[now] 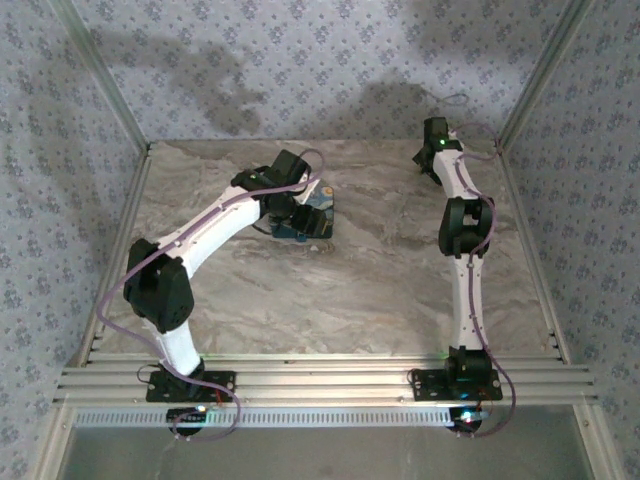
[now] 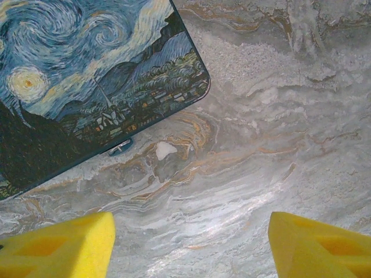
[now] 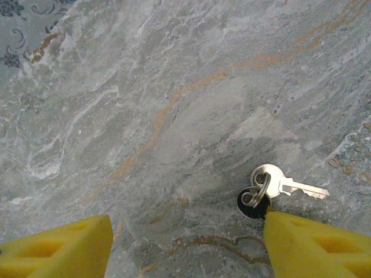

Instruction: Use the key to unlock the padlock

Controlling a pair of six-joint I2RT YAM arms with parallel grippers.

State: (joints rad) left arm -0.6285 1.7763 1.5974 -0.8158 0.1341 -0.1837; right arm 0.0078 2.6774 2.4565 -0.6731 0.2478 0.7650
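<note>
Top view: high behind the arm bases (image 1: 190,385), looking down across the whole table (image 1: 350,290). Wrist views: close, facing down onto marble; the left's tin (image 2: 87,75) also appears from above.

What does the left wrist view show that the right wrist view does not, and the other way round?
Left wrist view, not the right: a painted tin, and at its lower edge a small blue thing peeking out, probably the padlock.

Right wrist view, not the left: a silver key on a ring with a black tag, lying close to one yellow finger.

Both: the marble table, and yellow fingers set wide apart, so the left tool and the right tool are open and hold nothing.
</note>
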